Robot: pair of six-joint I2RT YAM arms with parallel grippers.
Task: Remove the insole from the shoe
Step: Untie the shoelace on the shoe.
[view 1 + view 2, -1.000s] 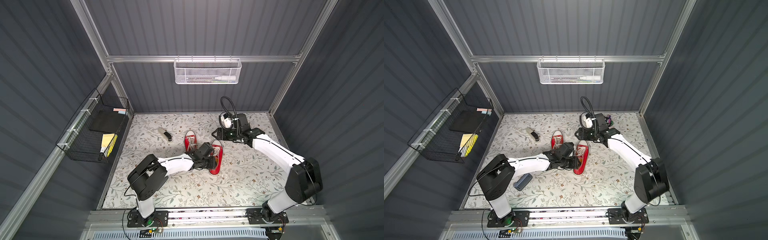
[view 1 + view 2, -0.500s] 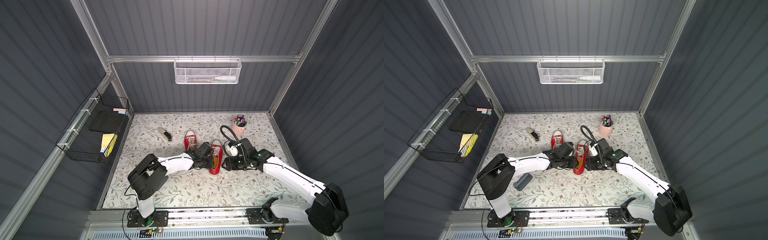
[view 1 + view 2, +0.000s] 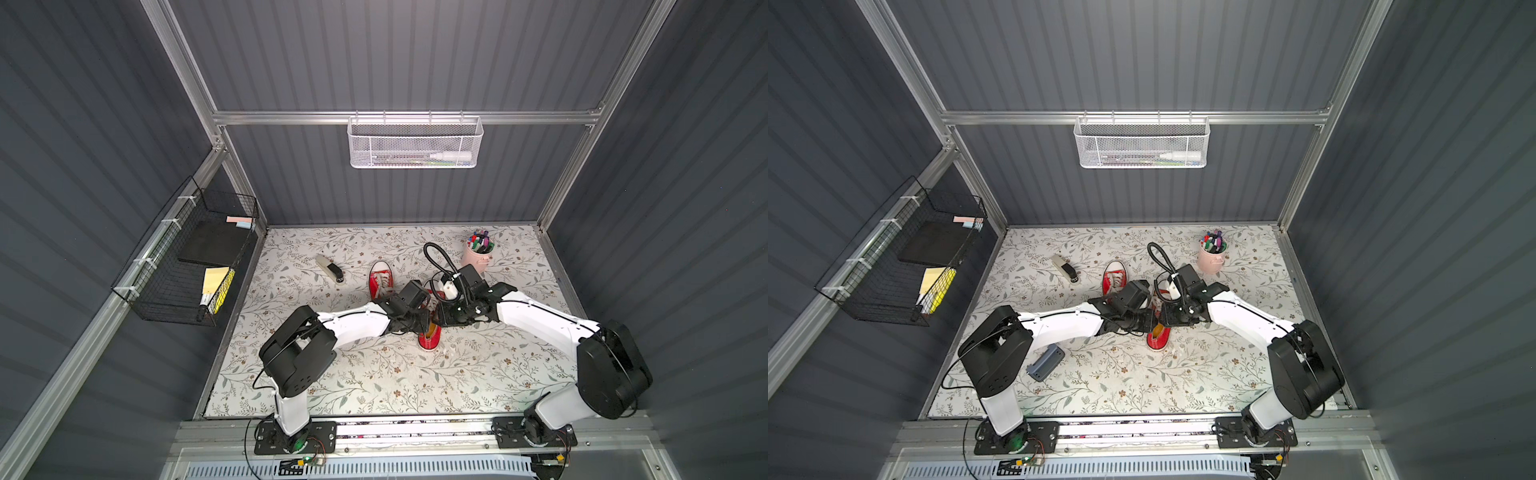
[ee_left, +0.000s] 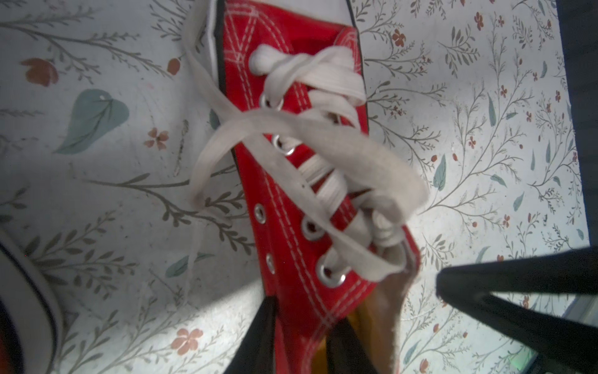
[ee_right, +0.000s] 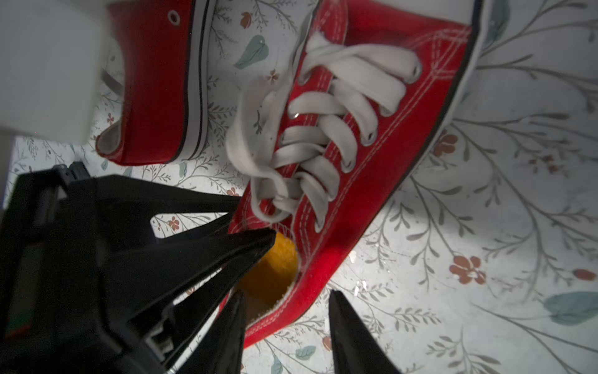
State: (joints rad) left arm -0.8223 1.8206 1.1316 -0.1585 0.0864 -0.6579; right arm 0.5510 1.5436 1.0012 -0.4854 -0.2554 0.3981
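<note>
Hazard: right gripper (image 5: 287, 293) stands part-open astride the heel rim of the red canvas lace-up sneaker (image 5: 372, 145), whose collar wall the left gripper (image 4: 302, 323) pinches narrowly. The yellow fabric insole (image 5: 275, 268) lies inside, ungripped. Closing here would likely seize canvas and lift the sneaker.

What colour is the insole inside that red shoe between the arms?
Orange-yellow. The insole inside the shoe shows best in the right wrist view.

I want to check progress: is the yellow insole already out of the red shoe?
No, the right wrist view shows the yellow insole lying inside the red shoe.
</note>
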